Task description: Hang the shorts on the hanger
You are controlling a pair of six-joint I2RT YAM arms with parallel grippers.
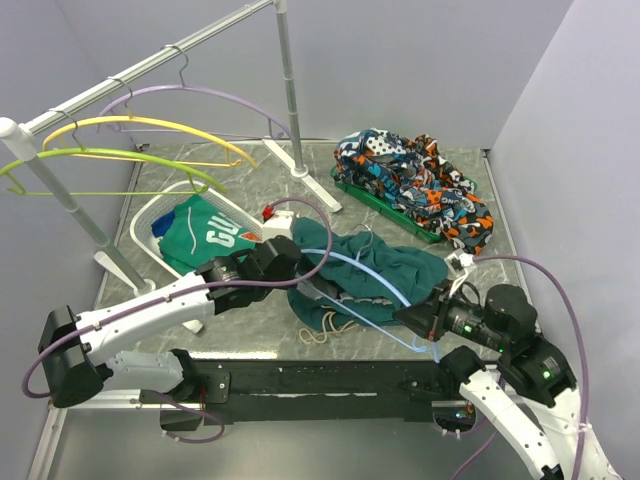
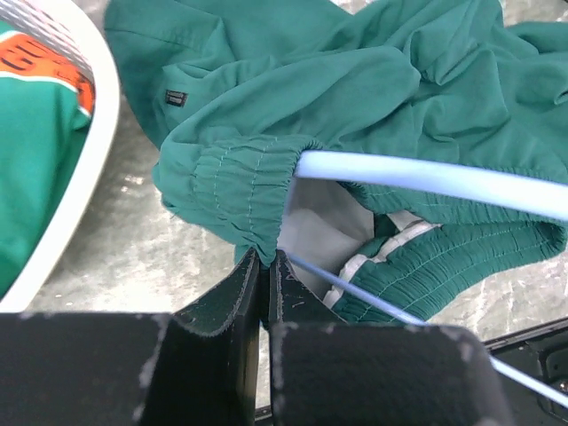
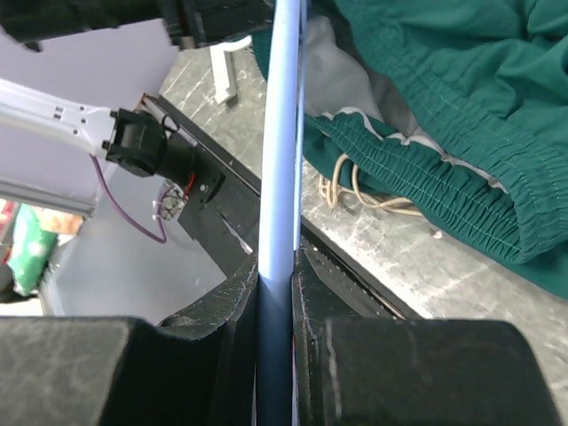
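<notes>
Two arms meet over the middle of the counter (image 1: 250,322). The left arm (image 1: 170,300) stretches low and diagonally from its base. Its jaws are pressed together on the gathered waistband edge of the shorts (image 2: 355,80), with fabric caught between the tips. The right arm (image 1: 510,330) bends in from the opposite side, wrist turned toward the left arm. Its jaws are clenched on one thick arm of the light-blue hanger (image 2: 426,177), which runs straight out ahead of them.

The shorts lie crumpled on the counter between the two sets of jaws, mostly beyond them. The hanger's thick arm enters the open waistband just above the left jaws, and its thin lower bar passes close beside those tips. The pale drawstring (image 3: 355,191) trails on the counter left of the right jaws.

Left of the left jaws stands a white basket (image 1: 145,225) holding a green lettered garment (image 1: 205,235). Well beyond the right jaws lies a heap of patterned clothes (image 1: 415,175). Purple (image 1: 200,92), yellow (image 1: 150,123) and green (image 1: 110,155) hangers hang on a rail (image 1: 150,65) far off to the left.
</notes>
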